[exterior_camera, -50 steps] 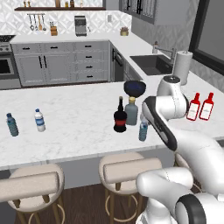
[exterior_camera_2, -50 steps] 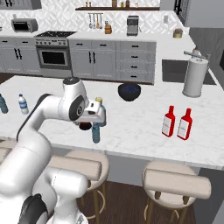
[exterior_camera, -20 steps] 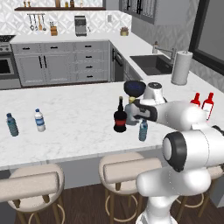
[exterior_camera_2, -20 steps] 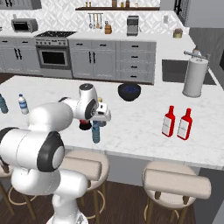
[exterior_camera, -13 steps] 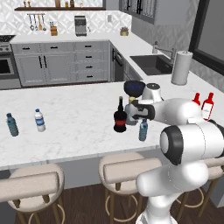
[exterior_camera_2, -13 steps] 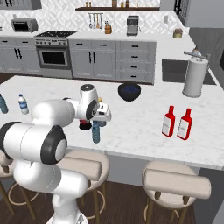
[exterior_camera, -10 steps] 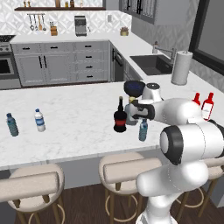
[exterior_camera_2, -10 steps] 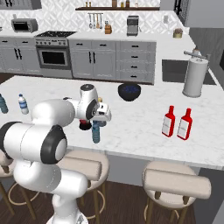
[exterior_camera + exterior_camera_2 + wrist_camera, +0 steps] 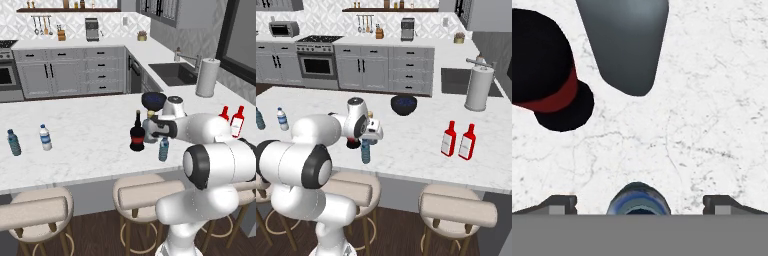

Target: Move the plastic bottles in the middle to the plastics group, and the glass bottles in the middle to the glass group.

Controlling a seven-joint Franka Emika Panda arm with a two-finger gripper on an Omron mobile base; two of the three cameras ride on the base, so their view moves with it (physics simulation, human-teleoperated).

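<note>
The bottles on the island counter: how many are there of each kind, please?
Red glass bottles: 2
Black bottle with red label: 1
Grey-blue stout bottle: 1
Small plastic water bottles: 3
Total: 7

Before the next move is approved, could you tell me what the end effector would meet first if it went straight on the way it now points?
Most likely the small blue-capped water bottle, which sits centred between the open end effector's fingertips; depth is uncertain.
</note>
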